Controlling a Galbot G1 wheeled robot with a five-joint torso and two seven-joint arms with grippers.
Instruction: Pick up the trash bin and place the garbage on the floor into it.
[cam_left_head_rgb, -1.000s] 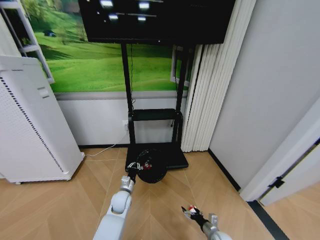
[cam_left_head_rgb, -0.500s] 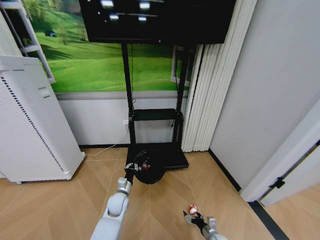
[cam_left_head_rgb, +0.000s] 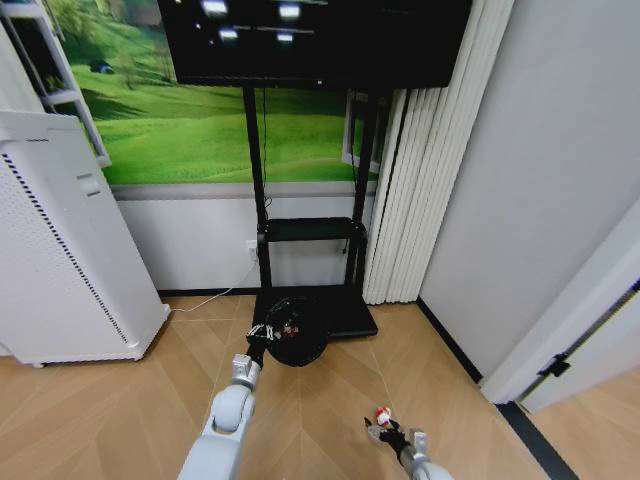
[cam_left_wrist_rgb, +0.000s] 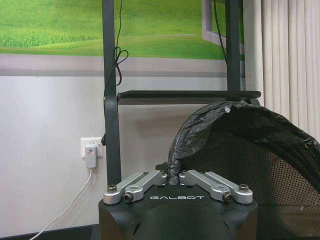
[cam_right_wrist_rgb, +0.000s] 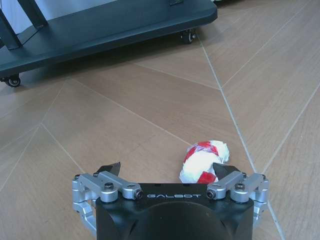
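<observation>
The right gripper has dropped low toward the light tan herringbone parquet floor over the last second, sinking toward the lower edge of the head view, and its jaws are now spread wide. A crumpled red-and-white wrapper scrap lies on the wood just beside one fingertip, not pinched between the jaws. A second ago the same scrap already lay on the floor near the gripper's tip, with the gripper a little higher. It cannot be told from this whether the piece slipped free or was set down, but it is not in the bin, so this item probably has to be taken up again.

The left gripper has barely moved. Its jaws are pressed together on the gathered black plastic liner at the rim of the small round black mesh trash bin, holding it tilted in front of the dark wheeled base of the black television stand, with its mouth turned toward the robot.

Inside the bin, in the head view, some red and white scraps show against the dark liner, which suggests part of the garbage is already collected. The loose scrap is a compact wad, white with red patches, resting near a seam between the boards, well apart from the bin.
</observation>
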